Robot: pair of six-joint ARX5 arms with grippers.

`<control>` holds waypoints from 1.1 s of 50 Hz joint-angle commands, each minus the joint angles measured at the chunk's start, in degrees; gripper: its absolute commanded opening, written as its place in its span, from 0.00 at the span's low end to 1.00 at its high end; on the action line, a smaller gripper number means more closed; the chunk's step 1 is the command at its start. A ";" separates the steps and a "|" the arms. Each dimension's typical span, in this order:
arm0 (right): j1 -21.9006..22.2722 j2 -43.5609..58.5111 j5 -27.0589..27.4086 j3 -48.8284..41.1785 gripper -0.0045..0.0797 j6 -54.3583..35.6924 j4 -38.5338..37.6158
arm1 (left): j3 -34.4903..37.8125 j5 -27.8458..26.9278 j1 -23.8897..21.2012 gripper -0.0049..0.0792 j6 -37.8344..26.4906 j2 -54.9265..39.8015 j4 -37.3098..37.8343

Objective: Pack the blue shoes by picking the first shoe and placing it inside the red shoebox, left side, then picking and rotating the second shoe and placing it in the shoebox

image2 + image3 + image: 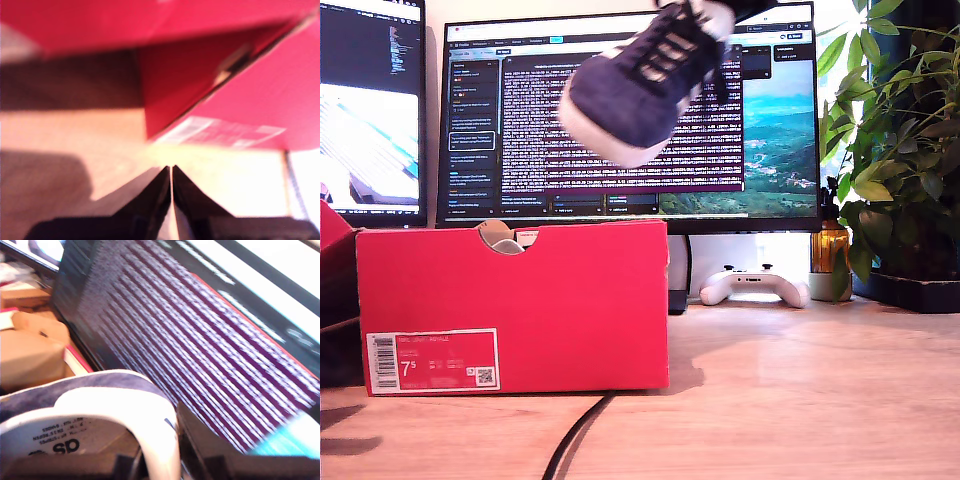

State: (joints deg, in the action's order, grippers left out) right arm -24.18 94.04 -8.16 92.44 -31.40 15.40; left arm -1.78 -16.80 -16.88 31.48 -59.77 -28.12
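Note:
One blue shoe (645,85) hangs in the air in front of the monitor, above the right end of the red shoebox (570,300) as the exterior view shows it. Its toe tilts down toward that view's left. My second gripper (160,460) is shut on the shoe's white-lined heel collar (125,410), and it is cut off by the exterior view's top edge. My first gripper (171,172) is shut and empty, low over the table beside a corner of the shoebox (260,95). Something pale shows in the box's notch (502,240). Whether it is the other shoe I cannot tell.
Two monitors (760,130) stand behind the box. A white game controller (755,285), an amber bottle (830,255) and a leafy plant (905,150) sit at the exterior view's right. A black cable (580,430) runs across the wooden table (800,400). Another red piece (332,230) is at that view's left edge.

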 commanded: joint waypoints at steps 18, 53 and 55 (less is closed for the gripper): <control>-4.39 6.75 2.36 0.70 0.04 -4.35 -3.74 | 0.79 -0.04 -0.26 0.03 -0.46 -0.22 -9.05; -6.47 14.16 4.52 0.70 0.04 -10.69 -4.70 | 0.74 -0.39 -0.28 0.03 -0.42 -0.22 -13.94; -6.54 14.75 4.52 0.70 0.04 -10.71 -4.57 | 0.74 -0.74 -0.28 0.03 -0.42 -0.22 -13.94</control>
State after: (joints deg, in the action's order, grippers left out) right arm -29.87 108.14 -3.46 92.42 -42.52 12.10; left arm -1.69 -17.26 -17.15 31.46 -59.77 -40.84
